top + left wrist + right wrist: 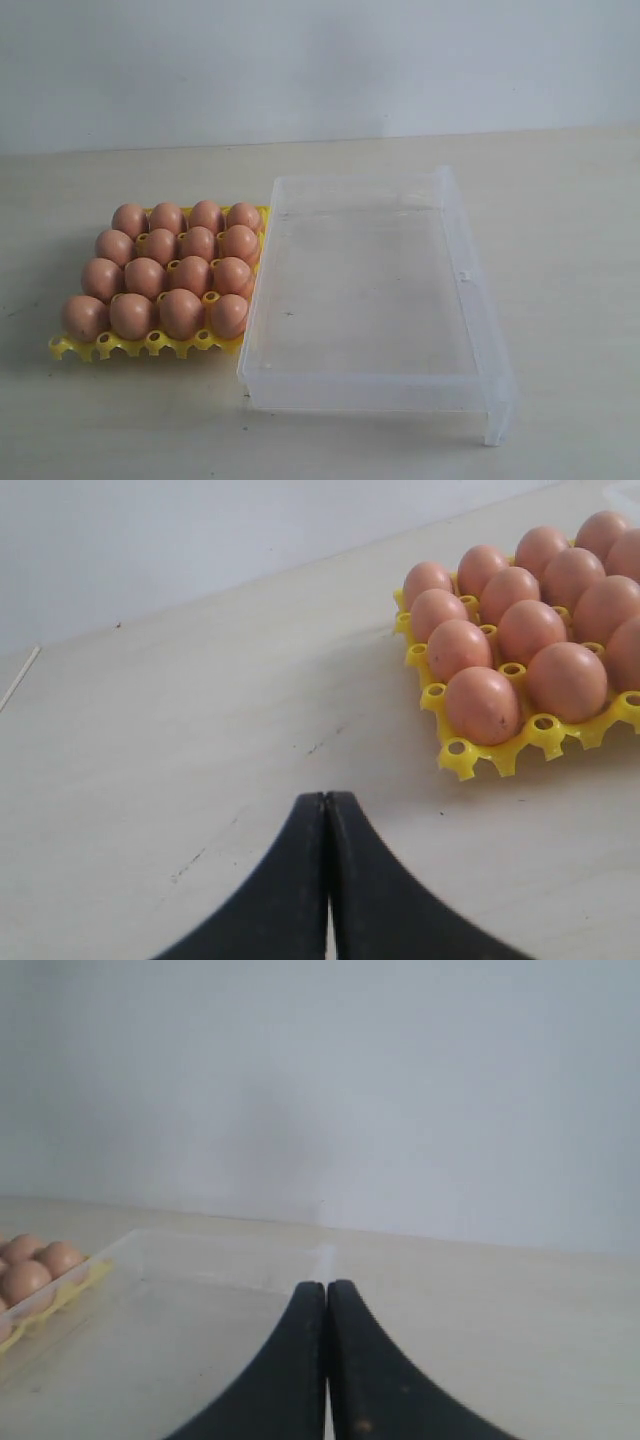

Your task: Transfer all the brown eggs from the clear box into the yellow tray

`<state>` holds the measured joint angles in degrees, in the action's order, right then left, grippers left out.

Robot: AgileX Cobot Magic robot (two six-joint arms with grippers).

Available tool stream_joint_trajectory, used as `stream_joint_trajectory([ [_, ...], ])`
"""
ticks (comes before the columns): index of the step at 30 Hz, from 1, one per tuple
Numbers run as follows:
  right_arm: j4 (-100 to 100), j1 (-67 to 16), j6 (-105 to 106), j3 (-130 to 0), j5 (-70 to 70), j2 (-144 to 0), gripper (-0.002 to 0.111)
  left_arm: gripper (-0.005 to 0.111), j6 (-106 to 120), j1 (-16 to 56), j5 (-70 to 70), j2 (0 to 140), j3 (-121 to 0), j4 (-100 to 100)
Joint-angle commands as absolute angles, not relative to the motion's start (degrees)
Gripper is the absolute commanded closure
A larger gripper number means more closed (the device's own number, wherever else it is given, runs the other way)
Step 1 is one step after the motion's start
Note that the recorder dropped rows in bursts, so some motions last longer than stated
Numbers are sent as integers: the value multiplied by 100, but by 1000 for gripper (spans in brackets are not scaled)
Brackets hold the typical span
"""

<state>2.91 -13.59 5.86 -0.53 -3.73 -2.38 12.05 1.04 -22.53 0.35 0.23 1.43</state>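
eggs (170,270): sixteen, all sitting in the tray (130,346), left side of the table (560,200) | box (472,270): just right of the tray | left gripper (326,810): jaws pressed together, above the table beside the tray | right gripper (326,1295): jaws pressed together, near the box

Inside the clear box (478,300) the room is free between its low walls. Just beside its left wall, brown eggs (189,274) fill the yellow tray (130,345).

You see smooth, faintly sheened brown eggs (188,275) in the yellow tray (130,346) of glossy plastic; beside that tray, the clear box (360,300) is transparent plastic on a matt table (560,200).
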Motion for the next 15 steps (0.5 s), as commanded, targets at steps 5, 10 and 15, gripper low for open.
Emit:
stream_joint_trajectory([
  [5,417,-829,593,-38,-300,0,108,107,1178,115,-2227,0,0,143],
  [10,906,-804,593,0,31,0,108,107,1178,115,-2227,0,0,143],
  [15,906,-804,593,0,-66,0,108,107,1178,115,-2227,0,0,143],
])
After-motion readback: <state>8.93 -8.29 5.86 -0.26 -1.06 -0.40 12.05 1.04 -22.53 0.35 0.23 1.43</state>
